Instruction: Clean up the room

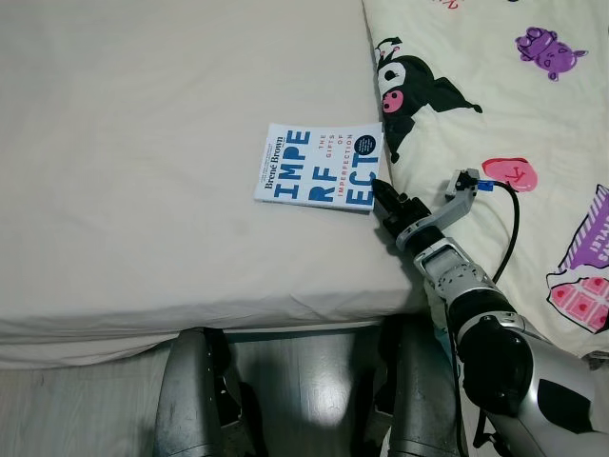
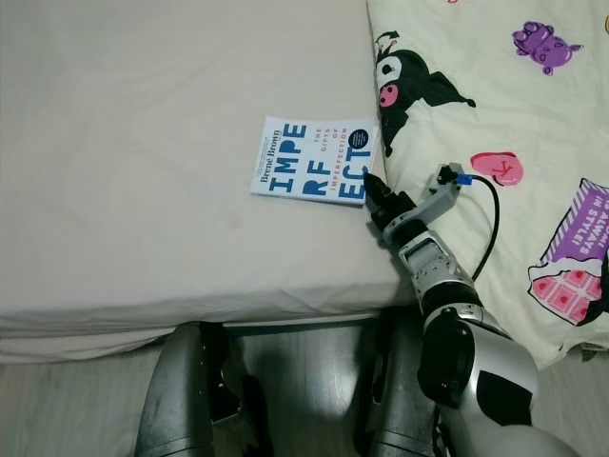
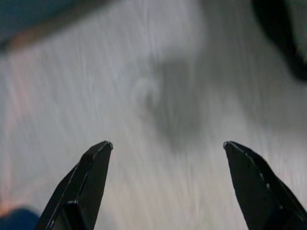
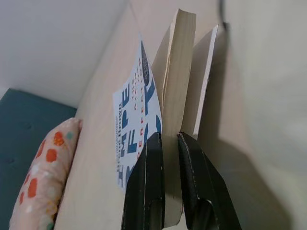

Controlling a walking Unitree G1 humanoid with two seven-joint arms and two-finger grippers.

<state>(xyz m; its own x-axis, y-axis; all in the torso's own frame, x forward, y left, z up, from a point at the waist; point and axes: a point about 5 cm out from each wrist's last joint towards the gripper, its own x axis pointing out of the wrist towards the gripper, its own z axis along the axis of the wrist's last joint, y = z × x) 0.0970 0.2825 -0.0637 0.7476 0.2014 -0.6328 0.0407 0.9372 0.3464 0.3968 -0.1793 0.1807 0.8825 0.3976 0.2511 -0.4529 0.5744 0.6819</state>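
Observation:
A white paperback book (image 1: pixel 319 167) with big blue letters lies flat on the beige bed sheet (image 1: pixel 124 190), close to the edge of a cartoon-print duvet (image 1: pixel 476 76). My right gripper (image 1: pixel 378 190) reaches to the book's near right corner. In the right wrist view the two black fingers (image 4: pixel 144 182) pinch the book's page block (image 4: pixel 180 57), with the front cover splayed to one side. My left gripper (image 3: pixel 168 143) hangs open over a blurred pale floor, with nothing between its fingers.
The mattress's front edge (image 1: pixel 190 319) runs just before my legs (image 1: pixel 190 390), with grey wood floor (image 1: pixel 314 381) below. The duvet covers the bed's right side. A pillow with orange dots (image 4: pixel 43 177) lies at the bed's far end.

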